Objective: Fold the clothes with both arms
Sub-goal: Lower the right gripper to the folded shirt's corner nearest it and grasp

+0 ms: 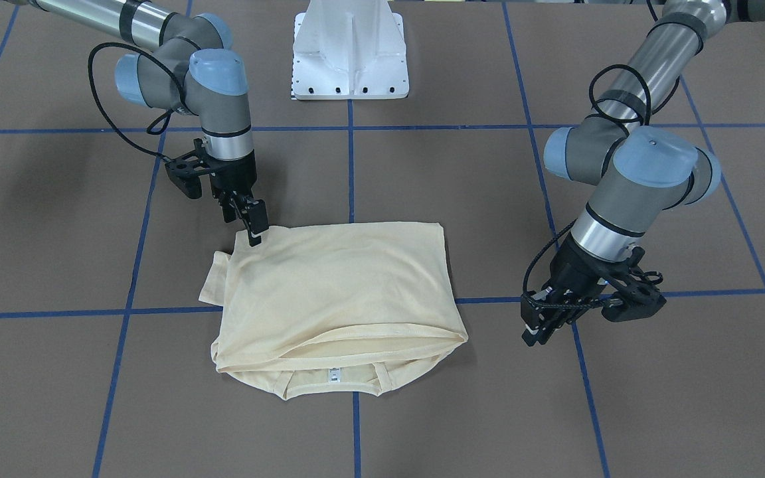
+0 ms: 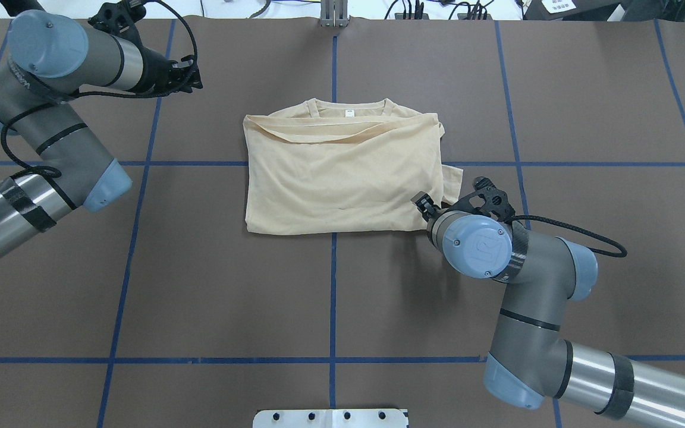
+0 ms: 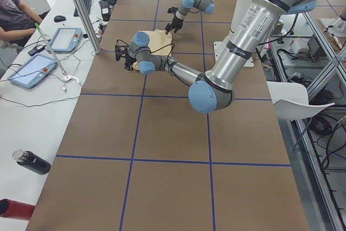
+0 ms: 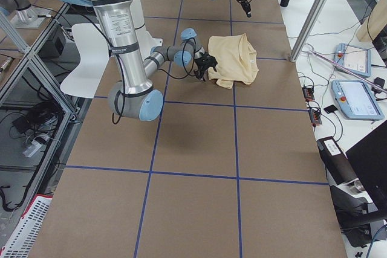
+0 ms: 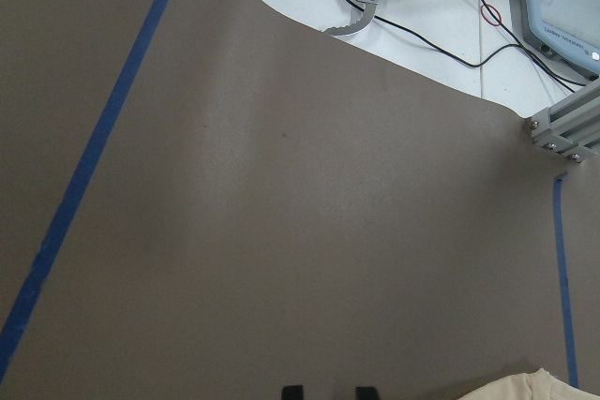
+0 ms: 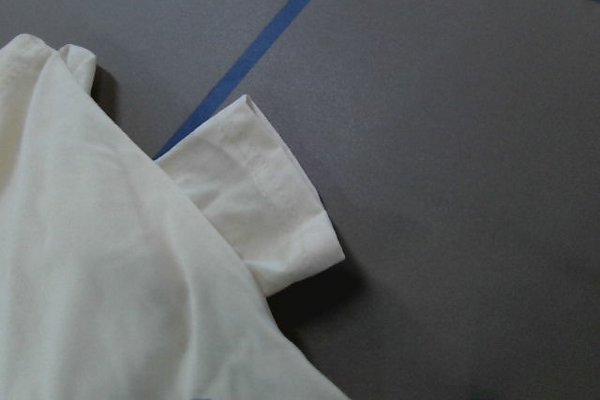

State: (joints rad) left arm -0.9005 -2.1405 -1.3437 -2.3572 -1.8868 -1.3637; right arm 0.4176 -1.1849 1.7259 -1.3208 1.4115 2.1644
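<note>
Shirt: one, pale cream (image 1: 336, 279), folded to a rough rectangle and lying flat mid-counter (image 1: 462, 411); the collar end faces away from the robot.
Neck label: one, small and white (image 1: 333, 376), showing inside the collar.
Arms: two.
Right pincer (image 1: 254, 232): tips at the shirt's corner nearest the robot; cannot tell whether it pinches the cloth.
Left pincer (image 5: 328, 392): fingers mostly closed, holding nothing, over bare counter beside the shirt.
Hidden: sleeves tucked under, apart from one cuff (image 6: 272, 203) that sticks out.
</note>
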